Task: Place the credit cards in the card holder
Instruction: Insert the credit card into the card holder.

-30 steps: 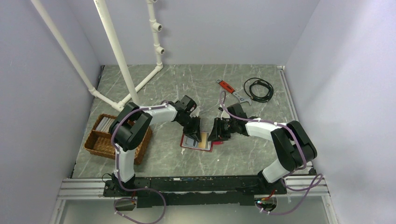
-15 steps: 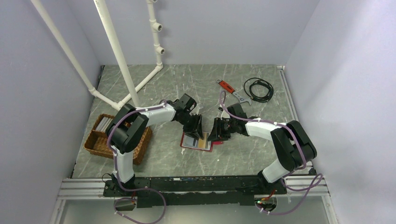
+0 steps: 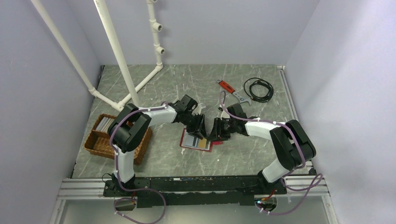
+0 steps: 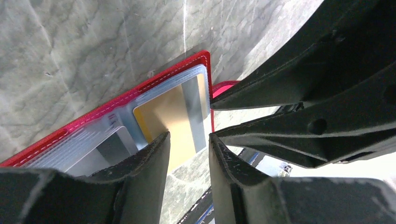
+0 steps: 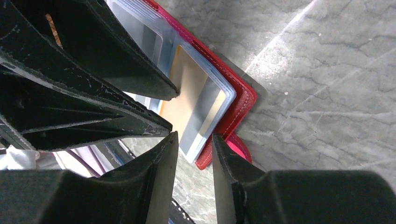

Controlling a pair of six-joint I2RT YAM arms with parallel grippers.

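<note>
The red card holder [image 3: 192,145] lies open on the table between both arms. A gold-brown credit card [image 4: 170,114] with a grey stripe sits in its clear sleeve, and a pale grey card [image 4: 105,148] shows in the neighbouring sleeve. My left gripper [image 4: 189,136] hangs just over the gold card's near end, open with nothing between its fingers. My right gripper [image 5: 195,136] is open at the holder's [image 5: 233,109] right corner; that corner shows in the gap at its tips. In the top view the left gripper [image 3: 200,128] and right gripper [image 3: 216,132] nearly touch above the holder.
A brown wicker tray [image 3: 95,144] with pale cards stands at the left. A red-handled wrench [image 3: 228,87] and a coiled black cable [image 3: 258,88] lie at the back right. White pipes [image 3: 116,51] rise from the back left.
My left gripper has opened and shifted slightly right, over the gold card, which stays in the sleeve. The right gripper has barely moved.
</note>
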